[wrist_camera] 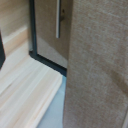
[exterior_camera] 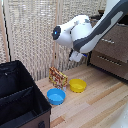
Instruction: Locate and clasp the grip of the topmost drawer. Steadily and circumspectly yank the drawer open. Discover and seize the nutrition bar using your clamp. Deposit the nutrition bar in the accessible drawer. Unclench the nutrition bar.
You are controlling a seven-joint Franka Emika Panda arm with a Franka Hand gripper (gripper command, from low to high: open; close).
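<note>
The dark brown dresser [exterior_camera: 112, 50] stands at the exterior view's right, with its drawers shut. The topmost drawer [exterior_camera: 116, 39] shows a silver bar handle [exterior_camera: 108, 42], and my arm covers part of it. My clamp [exterior_camera: 76, 56] hangs at the end of the white arm, left of the dresser and above the bowls. Its fingers are open. The nutrition bar [exterior_camera: 58, 77], in an orange, red and yellow wrapper, stands upright on the floor against the woven screen, below the clamp. The wrist view shows a silver bar handle [wrist_camera: 58, 20] on a brown panel; which drawer it belongs to is unclear.
A yellow bowl [exterior_camera: 77, 85] and a blue bowl [exterior_camera: 56, 96] sit on the wooden floor beside the bar. A black box [exterior_camera: 20, 95] fills the exterior view's lower left. A beige woven screen [exterior_camera: 35, 35] stands behind. Beige fabric [wrist_camera: 97, 65] fills much of the wrist view.
</note>
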